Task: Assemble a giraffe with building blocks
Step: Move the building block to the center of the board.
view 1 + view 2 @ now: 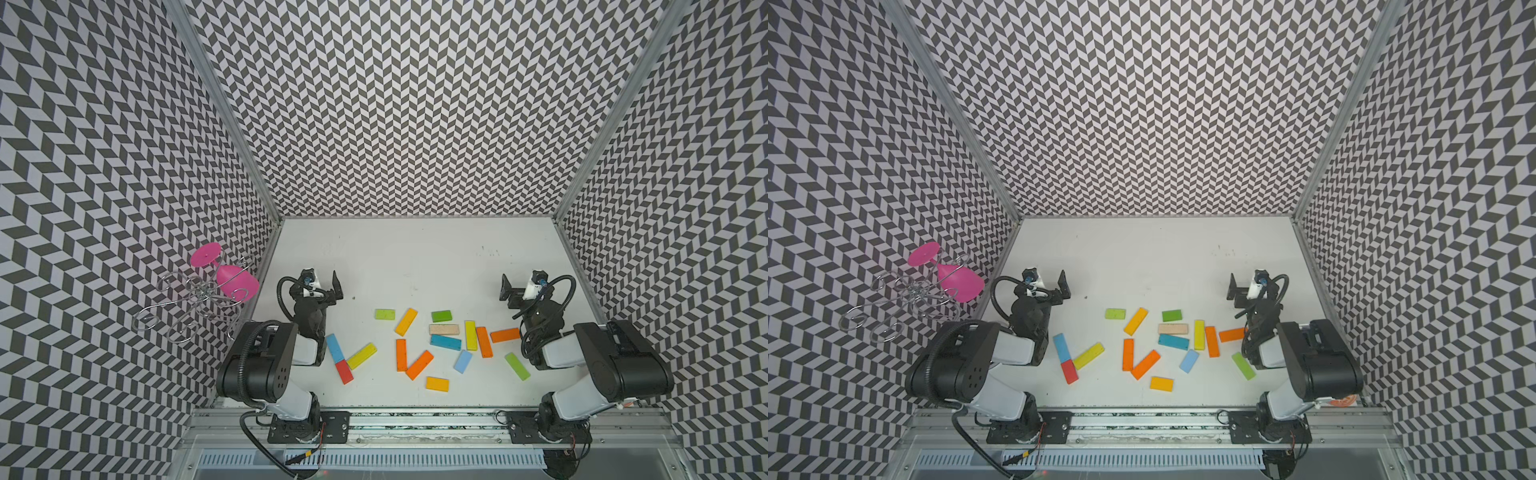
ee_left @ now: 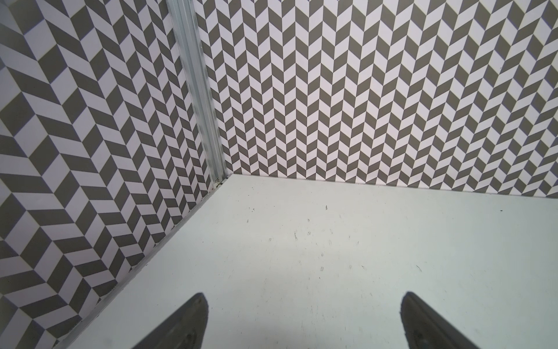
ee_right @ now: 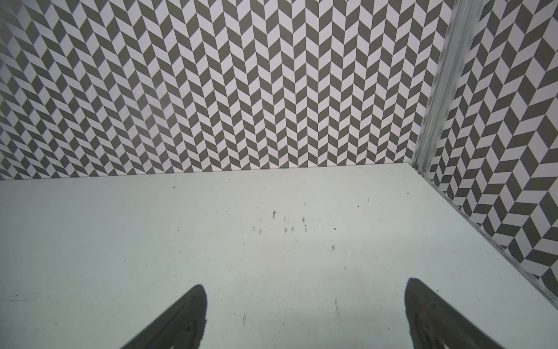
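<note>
Both the left gripper [image 2: 303, 294] and right gripper [image 3: 306, 284] gape empty; blocks [image 1: 445, 341] lie scattered behind their jaws.

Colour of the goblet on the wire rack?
Pink plastic goblet, hanging on the silver wire rack; shows best in a top view.

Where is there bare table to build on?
Bare: the far half of the table, from the back wall to the left gripper and right gripper. Crowded: the blocks in the near half, densest on the right.

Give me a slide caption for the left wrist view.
Left gripper open over white table, facing chevron-patterned walls.
</note>
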Controlling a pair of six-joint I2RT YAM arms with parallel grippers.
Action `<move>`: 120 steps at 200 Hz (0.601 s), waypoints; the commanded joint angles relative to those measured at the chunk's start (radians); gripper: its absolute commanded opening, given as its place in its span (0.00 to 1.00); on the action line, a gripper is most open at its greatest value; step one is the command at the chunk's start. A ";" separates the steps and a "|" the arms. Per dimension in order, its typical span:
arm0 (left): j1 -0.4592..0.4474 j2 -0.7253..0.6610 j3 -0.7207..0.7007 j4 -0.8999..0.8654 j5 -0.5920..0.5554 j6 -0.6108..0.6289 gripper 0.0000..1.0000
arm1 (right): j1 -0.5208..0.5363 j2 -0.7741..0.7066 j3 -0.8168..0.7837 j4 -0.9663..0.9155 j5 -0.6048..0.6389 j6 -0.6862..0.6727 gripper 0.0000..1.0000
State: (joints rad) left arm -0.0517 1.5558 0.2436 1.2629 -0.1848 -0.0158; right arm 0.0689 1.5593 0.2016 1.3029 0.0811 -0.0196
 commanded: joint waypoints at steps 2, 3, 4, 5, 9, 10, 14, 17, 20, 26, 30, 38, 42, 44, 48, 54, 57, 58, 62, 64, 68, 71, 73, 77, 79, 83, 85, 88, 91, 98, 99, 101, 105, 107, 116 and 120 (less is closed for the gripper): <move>0.007 0.004 0.005 0.012 0.015 0.008 1.00 | -0.005 0.010 0.012 0.054 -0.005 -0.014 0.99; 0.007 0.003 0.006 0.012 0.015 0.007 1.00 | -0.005 0.010 0.012 0.055 -0.005 -0.013 0.99; 0.007 0.004 0.006 0.012 0.015 0.008 1.00 | -0.005 0.010 0.012 0.055 -0.005 -0.013 0.99; 0.007 0.003 0.006 0.013 0.015 0.007 1.00 | -0.005 0.010 0.012 0.054 -0.005 -0.014 0.99; 0.007 0.003 0.006 0.012 0.015 0.007 1.00 | -0.006 0.010 0.011 0.053 -0.005 -0.014 1.00; 0.007 0.004 0.005 0.013 0.015 0.007 1.00 | -0.005 0.010 0.012 0.053 -0.005 -0.014 0.99; 0.007 0.003 0.005 0.012 0.015 0.007 1.00 | -0.005 0.010 0.012 0.054 -0.005 -0.014 1.00; 0.007 0.003 0.006 0.012 0.015 0.007 1.00 | -0.006 0.010 0.012 0.055 -0.004 -0.014 1.00; 0.008 0.003 0.005 0.012 0.015 0.007 1.00 | -0.006 0.010 0.012 0.054 -0.006 -0.014 0.99; 0.007 0.003 0.006 0.013 0.015 0.007 1.00 | -0.004 0.010 0.012 0.055 -0.004 -0.014 0.99; 0.007 0.003 0.006 0.012 0.015 0.007 1.00 | -0.006 0.010 0.012 0.053 -0.004 -0.014 0.99; 0.008 0.003 0.006 0.012 0.015 0.007 1.00 | -0.006 0.010 0.012 0.052 -0.006 -0.013 1.00; 0.008 0.003 0.006 0.012 0.015 0.007 1.00 | -0.005 0.010 0.012 0.052 -0.006 -0.013 0.99; 0.009 0.003 0.006 0.012 0.015 0.007 1.00 | -0.005 0.010 0.012 0.052 -0.006 -0.013 0.99; 0.008 0.003 0.006 0.013 0.015 0.007 1.00 | -0.005 0.010 0.012 0.052 -0.006 -0.013 1.00; 0.007 0.003 0.005 0.012 0.015 0.007 1.00 | -0.006 0.010 0.012 0.052 -0.006 -0.012 0.99; 0.008 0.003 0.007 0.012 0.016 0.007 1.00 | -0.006 0.010 0.012 0.052 -0.006 -0.012 0.99; 0.008 0.003 0.007 0.012 0.015 0.007 1.00 | -0.006 0.010 0.012 0.052 -0.006 -0.012 0.99; 0.009 0.003 0.006 0.013 0.016 0.007 1.00 | -0.005 0.010 0.012 0.052 -0.005 -0.011 0.99; 0.009 0.003 0.007 0.013 0.016 0.007 1.00 | -0.006 0.011 0.012 0.050 -0.002 -0.010 0.99; 0.009 0.003 0.007 0.011 0.016 0.007 1.00 | -0.006 0.011 0.012 0.044 0.013 -0.003 0.99; 0.009 0.003 0.006 0.012 0.016 0.007 1.00 | -0.008 0.012 0.012 0.038 0.015 0.003 0.99; 0.009 0.004 0.006 0.011 0.017 0.007 1.00 | -0.011 0.012 0.012 0.036 0.012 0.004 0.99; 0.010 0.004 0.006 0.011 0.018 0.007 1.00 | -0.013 0.010 0.012 0.035 0.007 0.005 0.99; 0.010 0.003 0.006 0.010 0.020 0.005 1.00 | -0.015 0.010 0.012 0.034 0.006 0.006 0.99; 0.012 0.003 0.007 0.010 0.023 0.006 1.00 | -0.015 0.012 0.012 0.032 0.005 0.006 1.00; 0.012 0.003 0.007 0.009 0.024 0.005 1.00 | -0.015 0.012 0.012 0.032 0.003 0.007 0.99; 0.012 0.002 0.007 0.009 0.024 0.006 1.00 | -0.016 0.012 0.012 0.034 0.003 0.007 1.00; 0.012 0.001 0.006 0.010 0.024 0.005 1.00 | -0.018 0.012 0.012 0.033 0.002 0.007 1.00; 0.012 0.000 0.005 0.010 0.025 0.005 1.00 | -0.017 0.010 0.012 0.034 0.001 0.007 1.00; 0.012 0.000 0.005 0.010 0.025 0.006 1.00 | -0.018 0.010 0.012 0.035 0.001 0.006 1.00; 0.012 0.000 0.005 0.011 0.025 0.005 1.00 | -0.018 0.009 0.012 0.038 0.001 0.006 1.00; 0.013 0.000 0.004 0.012 0.027 0.005 1.00 | -0.016 0.007 0.012 0.048 0.010 0.008 0.99; 0.013 0.000 0.004 0.013 0.026 0.005 1.00 | -0.015 0.004 0.012 0.048 0.017 0.009 0.98; 0.011 -0.008 -0.003 0.033 0.018 0.005 1.00 | -0.012 -0.037 0.045 -0.005 0.058 0.020 0.97; 0.006 -0.023 -0.006 0.034 0.011 0.011 1.00 | -0.006 -0.071 0.061 -0.052 0.076 0.017 0.97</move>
State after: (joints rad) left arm -0.0452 1.5558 0.2436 1.2633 -0.1734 -0.0162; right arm 0.0582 1.5574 0.2031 1.2980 0.0933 -0.0139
